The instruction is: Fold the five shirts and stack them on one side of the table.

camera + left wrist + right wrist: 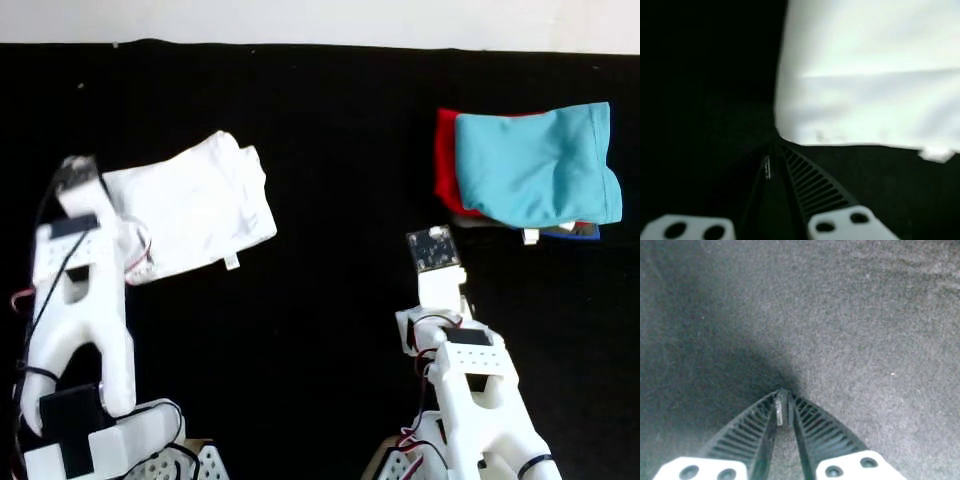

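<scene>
Left gripper (774, 144) is closed, empty, just off the folded white shirt's corner, so I should draw it back and leave the shirt lying, right gripper (783, 407) closed, empty.

The black-clothed table (340, 110) carries a white shirt (200, 205) that spreads out ahead of the left claw (774, 146), one corner right at the claw's tip. Well beyond the right claw (784, 407), off to its right, lies a stack (560, 230) topped by a teal shirt (535, 165).
</scene>
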`<act>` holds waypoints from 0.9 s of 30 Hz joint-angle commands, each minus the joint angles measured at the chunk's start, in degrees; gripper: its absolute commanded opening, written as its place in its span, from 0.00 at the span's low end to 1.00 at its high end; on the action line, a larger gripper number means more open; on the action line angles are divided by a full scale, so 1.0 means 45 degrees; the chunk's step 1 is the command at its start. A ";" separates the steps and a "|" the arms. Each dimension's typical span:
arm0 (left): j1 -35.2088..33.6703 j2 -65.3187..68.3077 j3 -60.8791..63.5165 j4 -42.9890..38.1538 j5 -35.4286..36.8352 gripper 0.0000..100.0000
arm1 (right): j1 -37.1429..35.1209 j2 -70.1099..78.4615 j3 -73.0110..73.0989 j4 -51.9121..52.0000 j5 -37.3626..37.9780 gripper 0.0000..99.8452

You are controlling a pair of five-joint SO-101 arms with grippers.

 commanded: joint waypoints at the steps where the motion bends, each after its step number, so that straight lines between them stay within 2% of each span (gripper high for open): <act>1: -0.0127 -0.0537 0.1573 -0.1739 -0.0098 0.04 | 0.0186 -0.0068 0.0049 -0.0147 0.0098 0.01; 6: -0.0127 -0.0518 0.3214 -0.4122 -0.0059 0.04 | 0.0166 -0.1358 -0.0869 0.1358 0.0098 0.01; 12: -0.0127 -0.0518 0.3331 -0.4474 -0.0039 0.04 | -0.1612 -0.2159 -0.4796 0.3995 0.0078 0.01; 15: -0.0127 -0.0518 0.3331 -0.4474 -0.0039 0.04 | -0.2589 -0.0498 -0.7629 0.4640 0.0078 0.01; 22: -0.0107 -0.0518 0.3331 -0.4474 -0.0039 0.04 | -0.4816 0.5929 -1.5346 0.7453 0.0039 0.02; 24: -0.0107 -0.0518 0.3331 -0.4474 -0.0039 0.04 | -0.5304 0.7805 -1.7553 0.8098 -0.0684 0.08; 27: -0.0107 -0.0518 0.3331 -0.4474 -0.0039 0.04 | -0.5890 1.0579 -2.0855 0.8957 -0.2462 0.21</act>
